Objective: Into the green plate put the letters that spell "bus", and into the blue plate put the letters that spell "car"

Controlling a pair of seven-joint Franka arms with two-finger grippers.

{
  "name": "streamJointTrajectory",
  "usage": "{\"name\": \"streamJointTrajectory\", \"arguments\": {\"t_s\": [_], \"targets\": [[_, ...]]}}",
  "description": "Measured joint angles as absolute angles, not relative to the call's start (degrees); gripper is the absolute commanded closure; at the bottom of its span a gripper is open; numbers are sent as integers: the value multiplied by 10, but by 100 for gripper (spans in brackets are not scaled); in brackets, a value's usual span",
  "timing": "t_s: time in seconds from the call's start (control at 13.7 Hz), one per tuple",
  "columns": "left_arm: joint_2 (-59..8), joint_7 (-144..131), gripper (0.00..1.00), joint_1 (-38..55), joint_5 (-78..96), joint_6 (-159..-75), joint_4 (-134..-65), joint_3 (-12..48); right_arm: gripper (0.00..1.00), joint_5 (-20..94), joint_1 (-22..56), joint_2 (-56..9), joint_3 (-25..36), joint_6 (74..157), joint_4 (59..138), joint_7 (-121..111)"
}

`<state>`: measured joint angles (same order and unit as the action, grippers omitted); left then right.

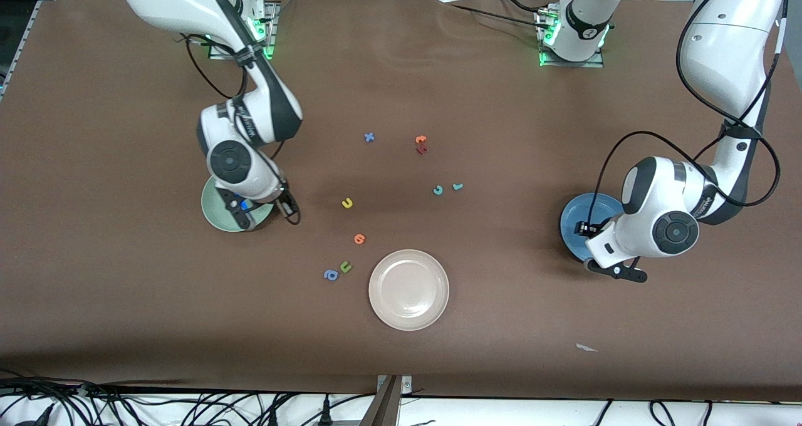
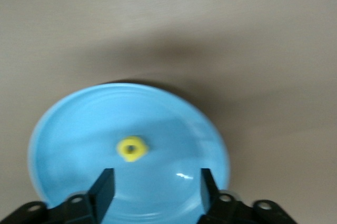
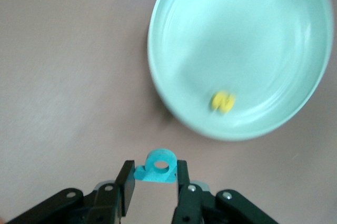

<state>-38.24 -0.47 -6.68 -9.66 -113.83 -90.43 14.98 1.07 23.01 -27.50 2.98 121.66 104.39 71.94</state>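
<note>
1. The front view is evenly lit from overhead, and the brown table [image 1: 476, 88] reads clearly from end to end.
2. Soft dark shadows pool under both arms, with a broad dim patch at mid-table near the yellow u [image 1: 347, 203].
3. The beige-white plate [image 1: 408, 289] looks bright but not blown out, with only a mild sheen.
4. Green lights glow at both arm bases.
5. The left wrist view is soft and smeared; the blue plate [image 2: 79, 124] carries a small white glint and the yellow a [image 2: 132, 148] is fuzzy.
6. The right wrist view is blurred too: the green plate [image 3: 237, 34] looks washed pale, the yellow s [image 3: 223, 101] is doubled, and the teal b [image 3: 158, 167] is a little sharper.
</note>
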Motion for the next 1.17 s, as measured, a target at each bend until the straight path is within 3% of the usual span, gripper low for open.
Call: {"name": "streamJointTrajectory", "arguments": {"t_s": [0.07,0.15,0.44,0.66,1.02,1.17], "targets": [[-374,-26,0,-67,-81,-1139,-912,161,9,16,227,-274,47,1205,1046,680],[-362,-60,0,-67,-75,-1144,-926,178,0,30,221,-274,60,1198,1048,645],[-320,-262,0,-61,-74,-1272,-1045,266,0,94,212,-274,68,1192,1054,611],[-314,-394,0,-38,-80,-1360,-1116,298,1,105,221,-274,37,1205,1052,663],[-323,-603,1,40,-169,-1392,-1144,299,2,108,275,-301,4,1316,1053,813],[-331,-628,6,49,-178,-1393,-1143,299,4,108,310,-325,3,1364,1053,849]]}}
